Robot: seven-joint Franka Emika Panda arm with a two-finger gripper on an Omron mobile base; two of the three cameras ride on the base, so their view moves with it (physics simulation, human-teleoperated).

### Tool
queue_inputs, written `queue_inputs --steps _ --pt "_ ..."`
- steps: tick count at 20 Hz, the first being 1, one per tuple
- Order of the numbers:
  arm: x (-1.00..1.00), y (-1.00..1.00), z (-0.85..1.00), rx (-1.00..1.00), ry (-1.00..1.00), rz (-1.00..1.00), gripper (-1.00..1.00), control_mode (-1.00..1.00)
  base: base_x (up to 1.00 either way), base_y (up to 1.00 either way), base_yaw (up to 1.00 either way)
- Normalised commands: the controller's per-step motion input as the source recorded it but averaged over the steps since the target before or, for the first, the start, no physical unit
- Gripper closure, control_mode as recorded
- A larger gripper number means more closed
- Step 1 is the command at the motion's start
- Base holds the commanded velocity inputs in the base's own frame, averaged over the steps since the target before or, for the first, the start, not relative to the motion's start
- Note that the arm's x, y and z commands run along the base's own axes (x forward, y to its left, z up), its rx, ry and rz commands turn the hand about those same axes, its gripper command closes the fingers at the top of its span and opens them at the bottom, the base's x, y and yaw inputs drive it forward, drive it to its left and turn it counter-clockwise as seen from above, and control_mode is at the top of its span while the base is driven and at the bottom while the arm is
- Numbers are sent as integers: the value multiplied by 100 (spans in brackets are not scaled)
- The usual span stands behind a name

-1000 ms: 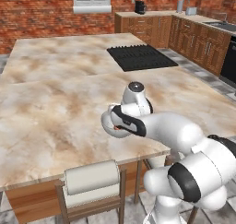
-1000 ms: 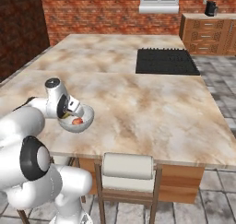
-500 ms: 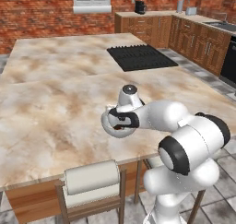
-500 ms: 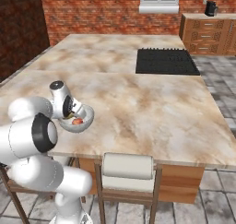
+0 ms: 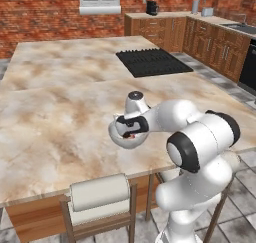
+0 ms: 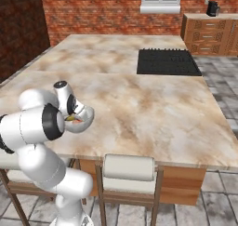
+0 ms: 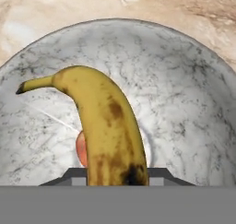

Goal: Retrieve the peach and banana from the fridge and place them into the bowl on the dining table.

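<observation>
The light grey marbled bowl stands near the front edge of the dining table. My gripper reaches down into it, shut on the banana. The banana is yellow with brown spots and points up and away from the fingertips, with its stem curling left. Under it, at the bottom of the bowl, lies the reddish-orange peach, mostly hidden by the banana. The fridge is out of view.
A black cooktop is set into the far part of the table. A cushioned chair stands at the table's front edge. Wooden cabinets line the back right wall.
The hand has shifted a little to the left over the bowl while the arm's elbow has swung round. The gripper has stayed shut.
</observation>
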Motion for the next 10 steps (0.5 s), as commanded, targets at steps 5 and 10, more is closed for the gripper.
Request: queue_inputs --steps 5,10 --pt "13 0 -6 0 5 -7 -100 -100 0 0 0" --pt "-51 -10 23 0 -1 -13 -100 -100 0 0 0"
